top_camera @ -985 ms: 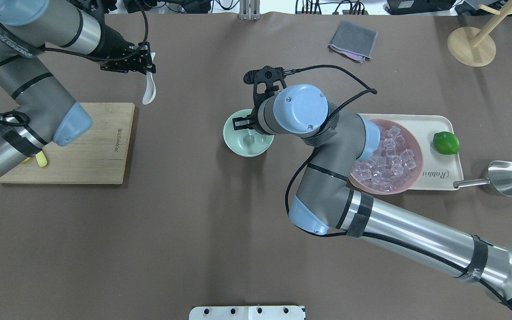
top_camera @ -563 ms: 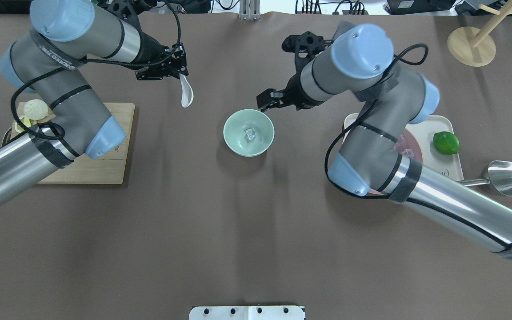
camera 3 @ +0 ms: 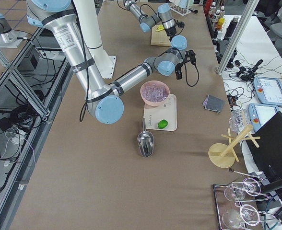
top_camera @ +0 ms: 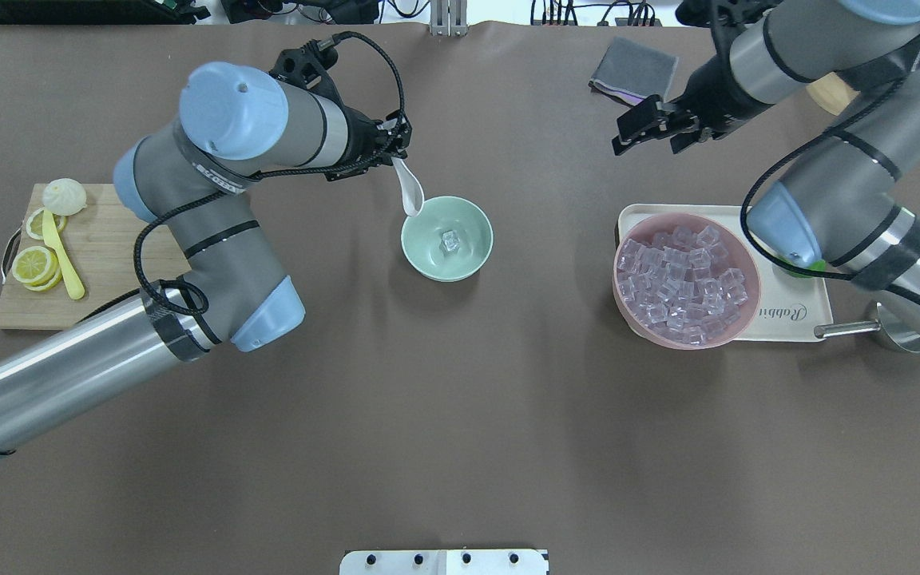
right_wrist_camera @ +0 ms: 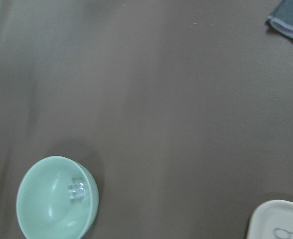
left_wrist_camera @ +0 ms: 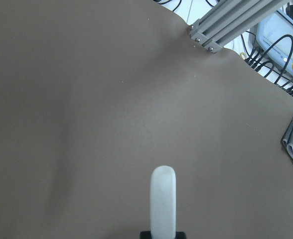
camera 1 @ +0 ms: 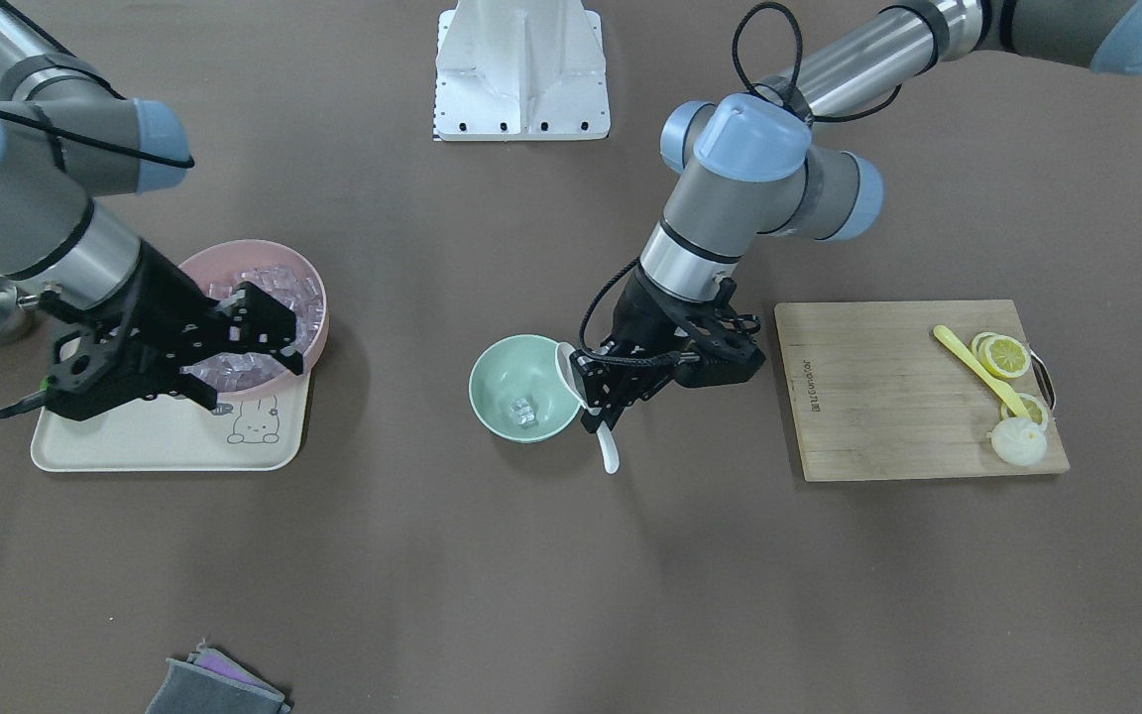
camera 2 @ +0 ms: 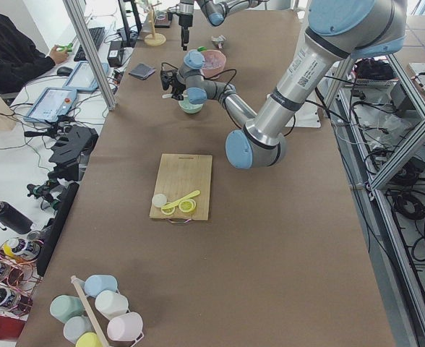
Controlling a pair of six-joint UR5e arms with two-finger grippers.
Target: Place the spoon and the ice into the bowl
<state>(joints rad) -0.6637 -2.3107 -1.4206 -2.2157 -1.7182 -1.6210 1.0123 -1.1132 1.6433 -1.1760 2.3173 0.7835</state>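
A brown table (top_camera: 460, 415) carries everything. The left arm reaches in from 9 o'clock and the right arm is lifted at 2 o'clock.

At 9 o'clock a wooden cutting board (top_camera: 109, 295) holds lemon slices (top_camera: 35, 263), a yellow utensil (top_camera: 61, 259) and a white bun (top_camera: 65, 196). At 3 o'clock a cream tray (top_camera: 787, 315) bears a pink bowl (top_camera: 628, 315) heaped with ice cubes (top_camera: 684, 279).

Near the table's centre the mint-green bowl (top_camera: 468, 259) contains a single ice cube (top_camera: 450, 240), resting on its bottom.

The left gripper (top_camera: 398, 156) is clamped on the white spoon (top_camera: 410, 192), whose scoop hangs over the bowl's rim at 11 o'clock. Whether it touches the rim is unclear. The right gripper (top_camera: 629, 128) has its fingers spread and holds nothing. It sits at 12 o'clock from the pink bowl, near a grey cloth (top_camera: 634, 72).

The overhead view hides the lime (camera 3: 162, 124) and much of the metal scoop (camera 3: 145, 142) behind the right arm, while the right-side view shows both whole. The front-facing view shows the spoon's handle tip poking past the gripper. The left wrist camera sees that tip over bare table, and the right wrist camera sees the bowl and its cube.
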